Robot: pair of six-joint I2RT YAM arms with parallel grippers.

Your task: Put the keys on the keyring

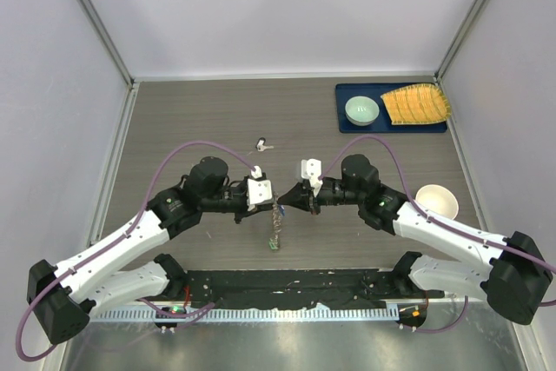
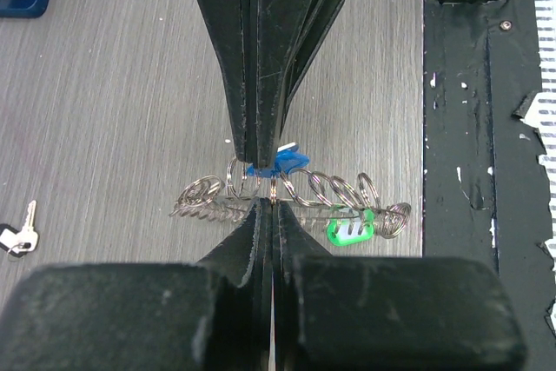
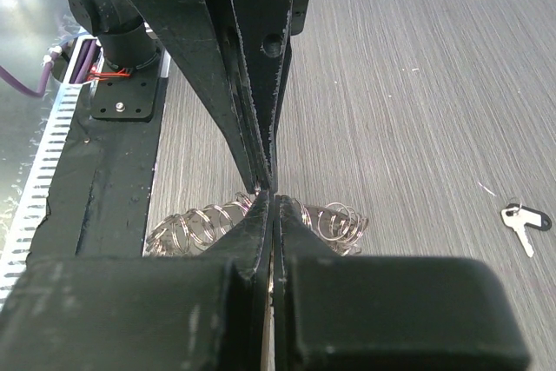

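While left hand (image 2: 267,205) and right hand (image 3: 273,196) both pinched the keyring (image 2: 334,190), threading seemed underway; next probably required spreading its coils.

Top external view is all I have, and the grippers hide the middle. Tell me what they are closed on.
Observer: The left gripper is shut on the keyring, pinching its wire.
Operator: Report the right one.
Observer: The right gripper is shut too, with its tips at the blue key. I cannot tell whether it pinches the key or the ring wire.
Operator: Give me the green key.
Observer: The green key lies against the ring's small loops, off to one side of the pinch.
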